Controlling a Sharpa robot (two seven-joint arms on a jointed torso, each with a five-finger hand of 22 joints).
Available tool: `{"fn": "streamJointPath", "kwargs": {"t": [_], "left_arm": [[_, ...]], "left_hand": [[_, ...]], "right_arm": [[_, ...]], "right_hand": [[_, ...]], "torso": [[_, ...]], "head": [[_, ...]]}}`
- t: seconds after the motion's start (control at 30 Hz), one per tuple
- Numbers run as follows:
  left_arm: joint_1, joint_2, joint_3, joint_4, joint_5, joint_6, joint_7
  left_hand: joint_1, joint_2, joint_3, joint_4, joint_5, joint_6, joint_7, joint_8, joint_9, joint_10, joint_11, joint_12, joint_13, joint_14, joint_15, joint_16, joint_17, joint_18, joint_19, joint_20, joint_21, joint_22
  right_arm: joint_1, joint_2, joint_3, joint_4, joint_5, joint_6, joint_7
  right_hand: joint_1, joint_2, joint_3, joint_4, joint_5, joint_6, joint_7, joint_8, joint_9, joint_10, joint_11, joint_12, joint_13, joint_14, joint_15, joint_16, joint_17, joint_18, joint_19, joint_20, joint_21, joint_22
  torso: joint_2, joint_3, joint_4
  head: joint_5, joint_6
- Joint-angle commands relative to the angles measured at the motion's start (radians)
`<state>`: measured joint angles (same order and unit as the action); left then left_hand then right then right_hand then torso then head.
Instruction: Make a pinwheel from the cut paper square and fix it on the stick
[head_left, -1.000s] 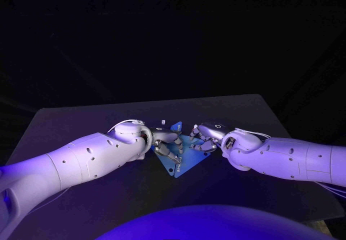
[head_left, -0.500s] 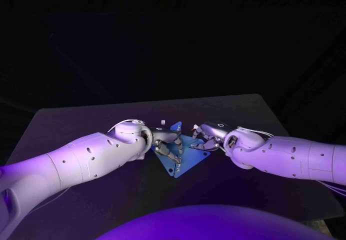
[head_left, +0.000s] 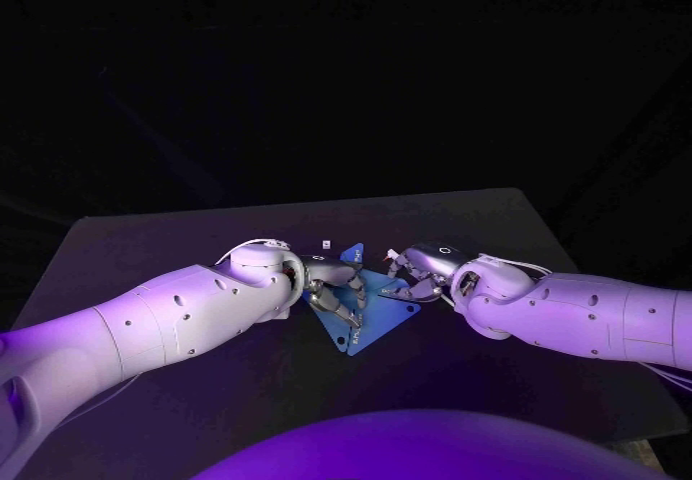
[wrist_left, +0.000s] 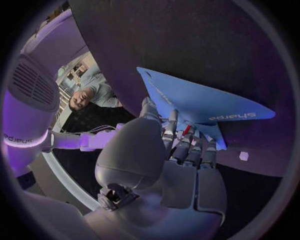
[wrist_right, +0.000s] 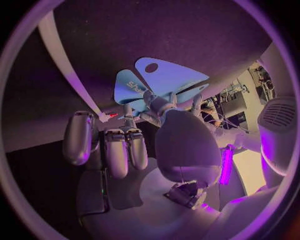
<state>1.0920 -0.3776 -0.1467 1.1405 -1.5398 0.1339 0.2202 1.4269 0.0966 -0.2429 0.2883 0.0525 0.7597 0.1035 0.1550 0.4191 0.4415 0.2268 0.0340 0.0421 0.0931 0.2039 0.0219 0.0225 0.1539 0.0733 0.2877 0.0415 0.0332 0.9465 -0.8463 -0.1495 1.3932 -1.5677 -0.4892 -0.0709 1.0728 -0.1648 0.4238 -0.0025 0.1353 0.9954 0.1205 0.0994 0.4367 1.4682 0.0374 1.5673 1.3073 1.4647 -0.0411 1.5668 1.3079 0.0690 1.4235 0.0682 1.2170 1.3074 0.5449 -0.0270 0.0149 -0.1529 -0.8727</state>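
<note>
Blue paper partly folded, flaps raised; left hand fingers pinch flaps, right hand holds stick.

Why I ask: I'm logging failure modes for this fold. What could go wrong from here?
1. The raised flaps of the paper square are held only at the fingertips of the left robot hand; a slip would probably let them spring flat.
2. Both robot hands crowd together, so fingers may collide.
3. The small white piece lies close by and could be knocked away.
</note>
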Motion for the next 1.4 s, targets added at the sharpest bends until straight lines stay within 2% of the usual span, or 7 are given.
{"fn": "streamJointPath", "kwargs": {"t": [0.03, 0.33, 0.73, 0.83, 1.0, 1.07, 1.4], "left_arm": [[-0.006, -0.001, -0.005, 0.000, -0.005, 0.046, -0.019], [-0.006, -0.002, -0.005, 0.001, -0.005, 0.048, -0.021], [-0.006, -0.013, -0.005, 0.023, -0.014, 0.002, -0.008], [-0.006, -0.018, -0.005, 0.035, -0.022, -0.013, -0.009], [-0.006, -0.026, -0.005, 0.053, -0.033, -0.033, -0.019], [-0.006, -0.031, -0.005, 0.060, -0.036, -0.037, -0.024], [-0.006, -0.036, -0.005, 0.072, -0.040, -0.039, -0.034]], "left_hand": [[0.000, 0.010, -0.004, 0.000, -0.006, -0.008, -0.001, -0.002, -0.001, -0.006, -0.001, 0.006, -0.001, -0.008, 0.002, -0.005, -0.002, -0.001, -0.005, 0.004, -0.005, 0.000], [0.001, 0.011, -0.006, 0.000, -0.006, -0.009, 0.000, -0.002, -0.001, -0.007, -0.001, 0.006, -0.001, -0.007, 0.003, -0.005, -0.001, -0.001, -0.005, 0.004, -0.005, 0.000], [0.010, 0.009, -0.013, -0.002, -0.005, -0.014, 0.001, 0.000, -0.001, -0.010, -0.004, 0.006, 0.000, 0.004, 0.003, -0.002, 0.001, -0.002, -0.003, 0.004, -0.004, 0.001], [0.012, 0.006, -0.017, -0.003, -0.005, -0.014, 0.002, 0.002, -0.001, -0.005, -0.007, 0.007, 0.000, 0.008, 0.002, -0.001, 0.002, -0.002, -0.002, 0.004, -0.003, 0.001], [0.010, 0.001, -0.025, 0.000, -0.005, -0.012, 0.003, 0.006, 0.000, 0.005, -0.010, 0.009, 0.001, 0.012, 0.000, 0.000, 0.003, -0.001, 0.000, 0.003, -0.002, 0.002], [0.009, 0.000, -0.028, 0.001, -0.005, -0.011, 0.004, 0.007, 0.000, 0.010, -0.011, 0.010, 0.002, 0.013, 0.000, 0.001, 0.003, 0.000, 0.000, 0.003, -0.002, 0.002], [0.005, -0.002, -0.032, 0.002, -0.005, -0.010, 0.005, 0.009, 0.001, 0.013, -0.012, 0.010, 0.002, 0.013, 0.000, 0.001, 0.004, 0.000, 0.001, 0.003, -0.001, 0.003]], "right_arm": [[-0.001, -0.007, -0.001, 0.008, -0.010, -0.040, -0.021], [0.025, -0.046, 0.002, 0.055, 0.023, -0.064, 0.006], [0.051, -0.097, 0.003, 0.166, 0.109, 0.125, -0.039], [0.052, -0.101, 0.003, 0.181, 0.097, 0.158, -0.087], [0.053, -0.102, 0.002, 0.191, 0.075, 0.164, -0.143], [0.052, -0.100, 0.002, 0.195, 0.066, 0.155, -0.165], [0.051, -0.092, 0.002, 0.189, 0.062, 0.152, -0.189]], "right_hand": [[-0.008, 0.003, 0.002, 0.005, 0.006, 0.005, 0.001, -0.003, 0.000, 0.103, 0.005, 0.003, 0.263, 0.106, 0.003, 0.004, 0.263, 0.011, 0.005, 0.000, 0.002, 0.035], [0.009, 0.008, 0.018, 0.001, 0.021, 0.007, 0.001, -0.003, -0.006, 0.103, 0.004, 0.003, 0.263, 0.106, 0.002, 0.004, 0.263, 0.010, 0.008, -0.001, 0.006, 0.039], [0.033, 0.024, 0.070, -0.014, 0.061, 0.015, 0.001, -0.003, -0.016, 0.103, 0.004, 0.003, 0.263, 0.106, 0.000, 0.004, 0.263, 0.012, 0.003, -0.003, -0.008, 0.034], [0.035, 0.025, 0.108, -0.022, 0.018, 0.016, 0.002, -0.005, -0.023, 0.103, 0.005, 0.003, 0.263, 0.106, 0.000, 0.004, 0.263, 0.013, 0.003, -0.003, -0.010, 0.035], [0.030, 0.024, 0.138, -0.025, 0.043, 0.016, 0.002, -0.006, -0.029, 0.103, 0.005, 0.003, 0.263, 0.106, 0.001, 0.004, 0.263, 0.012, 0.005, -0.003, -0.008, 0.038], [0.025, 0.025, 0.173, -0.033, 0.085, 0.017, 0.003, -0.005, -0.033, 0.103, 0.006, 0.003, 0.263, 0.106, 0.001, 0.004, 0.263, 0.012, 0.007, -0.003, -0.008, 0.040], [0.024, 0.061, 0.309, -0.070, 0.103, 0.019, 0.006, -0.002, -0.042, 0.103, 0.007, 0.003, 0.263, 0.106, 0.001, 0.004, 0.263, 0.011, 0.010, -0.003, -0.004, 0.049]], "torso": [[0.000, 0.0007, 0.0000], [0.000, 0.0003, 0.0001], [0.000, -0.0004, 0.0006], [0.000, -0.0002, 0.0006], [0.000, -0.0001, 0.0002], [0.001, 0.0001, 0.0008], [0.000, -0.0002, 0.0007]], "head": [[-0.001, 0.000], [-0.002, 0.000], [-0.007, 0.000], [-0.008, 0.000], [-0.010, 0.000], [-0.011, 0.000], [-0.015, 0.000]]}}
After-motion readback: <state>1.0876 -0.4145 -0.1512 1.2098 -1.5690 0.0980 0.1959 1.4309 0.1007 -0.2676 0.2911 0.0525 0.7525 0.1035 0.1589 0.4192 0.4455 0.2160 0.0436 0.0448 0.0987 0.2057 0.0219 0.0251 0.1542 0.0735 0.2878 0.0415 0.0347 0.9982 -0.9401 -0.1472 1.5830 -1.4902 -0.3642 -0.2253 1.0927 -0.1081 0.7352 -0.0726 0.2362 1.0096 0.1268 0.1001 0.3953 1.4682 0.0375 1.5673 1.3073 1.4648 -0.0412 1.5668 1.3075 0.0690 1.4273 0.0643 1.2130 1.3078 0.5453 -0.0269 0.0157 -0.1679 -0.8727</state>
